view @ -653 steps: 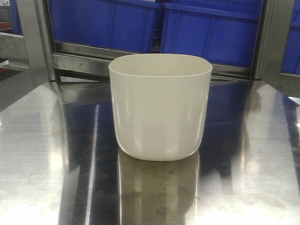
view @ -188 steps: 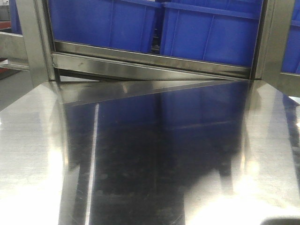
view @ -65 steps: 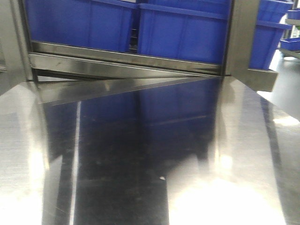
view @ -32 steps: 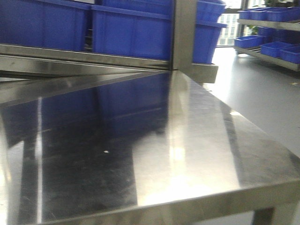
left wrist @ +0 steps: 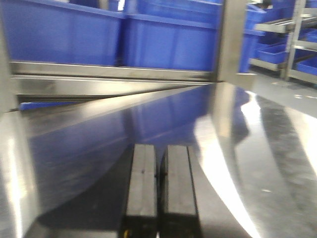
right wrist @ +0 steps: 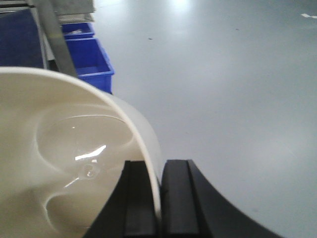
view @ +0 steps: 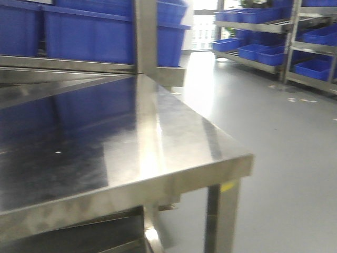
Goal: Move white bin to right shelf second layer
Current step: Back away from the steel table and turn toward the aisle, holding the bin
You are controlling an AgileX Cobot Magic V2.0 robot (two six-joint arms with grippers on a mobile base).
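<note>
The right gripper [right wrist: 159, 171] is found clamped on the wall of the white bin [right wrist: 59, 148], one pad inside the rim and one outside. This hold is judged to suit a smooth tub with no handle in view. The bin is held over bare grey floor [right wrist: 237, 89], off the steel tabletop [view: 174, 137]. The left gripper [left wrist: 158, 163] is seen with its pads together, empty, above the tabletop, judged parked out of the way.
</note>
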